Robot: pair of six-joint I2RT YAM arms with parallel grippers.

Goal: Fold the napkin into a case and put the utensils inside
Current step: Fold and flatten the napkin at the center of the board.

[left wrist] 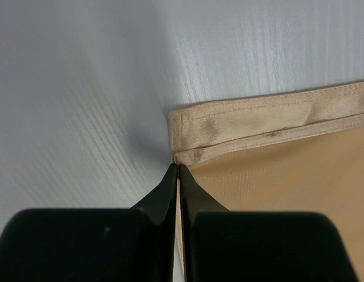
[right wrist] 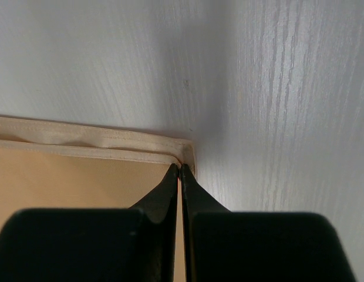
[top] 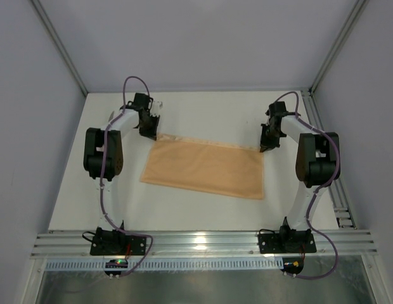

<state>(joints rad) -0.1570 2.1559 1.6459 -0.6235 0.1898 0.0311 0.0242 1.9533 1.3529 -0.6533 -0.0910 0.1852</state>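
Observation:
The peach-orange napkin lies flat on the white table as a wide rectangle, doubled over, its hemmed far edge showing two layers. My left gripper is shut on the napkin's far left corner, with a sliver of cloth between the fingertips. At the far right corner my right gripper is shut on the cloth in the same way. Both tips sit low at the table surface. The utensils are mostly hidden behind my left arm.
Aluminium rails run along the near edge by the arm bases, and another rail runs down the right side. Grey enclosure walls close in the table on the left, right and back.

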